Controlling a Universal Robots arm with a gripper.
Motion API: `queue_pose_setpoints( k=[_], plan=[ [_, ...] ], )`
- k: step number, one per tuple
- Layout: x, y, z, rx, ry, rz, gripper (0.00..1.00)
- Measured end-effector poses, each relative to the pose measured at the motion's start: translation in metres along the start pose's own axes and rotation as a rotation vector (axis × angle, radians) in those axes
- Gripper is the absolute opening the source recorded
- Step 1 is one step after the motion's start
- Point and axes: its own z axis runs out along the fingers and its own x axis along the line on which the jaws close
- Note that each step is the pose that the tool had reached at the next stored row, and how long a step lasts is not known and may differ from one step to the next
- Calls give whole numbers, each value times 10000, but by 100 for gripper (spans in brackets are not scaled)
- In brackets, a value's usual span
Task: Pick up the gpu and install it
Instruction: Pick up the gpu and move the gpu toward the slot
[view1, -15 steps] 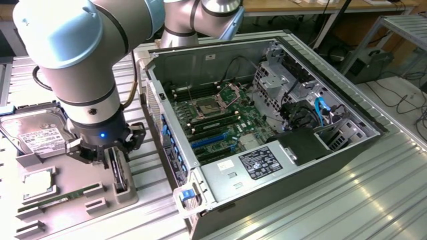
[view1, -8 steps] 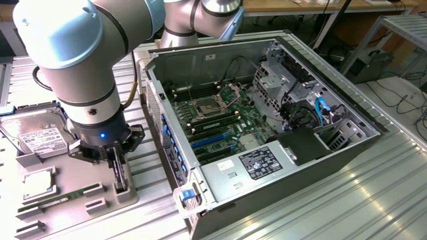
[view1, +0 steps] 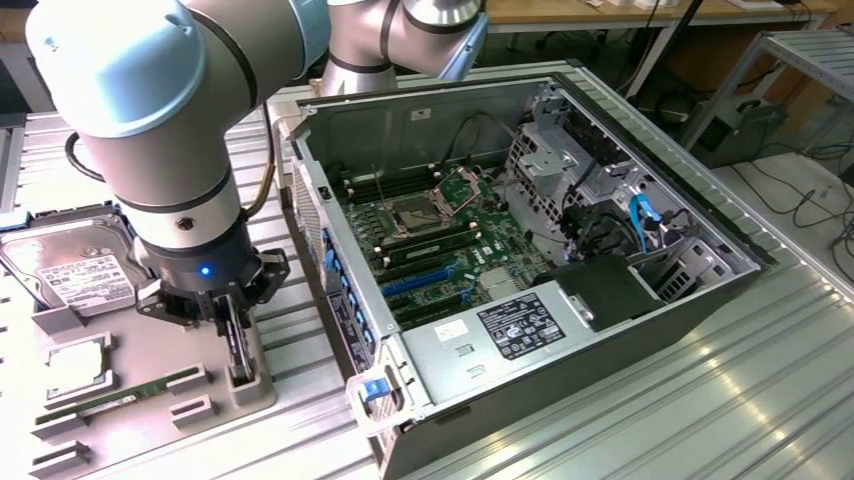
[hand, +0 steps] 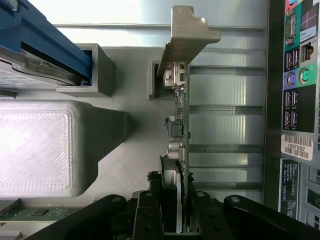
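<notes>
Green thin gpu card (hand: 181, 127) sits clamped in my claw (hand: 175, 205); a crooked lift could wedge it in the grey tray (hand: 125, 155).

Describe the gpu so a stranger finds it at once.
Beside the computer case, on the exterior view's left, lies a grey tray. The gpu is the dark card on edge in the gripper, not the silver hard drive or RAM stick.
</notes>
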Motion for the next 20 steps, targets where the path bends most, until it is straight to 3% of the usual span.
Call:
queue_pose_setpoints(
  k=[20],
  plan=[
    [-4, 7, -197, -1, 1, 0, 28]
  ],
)
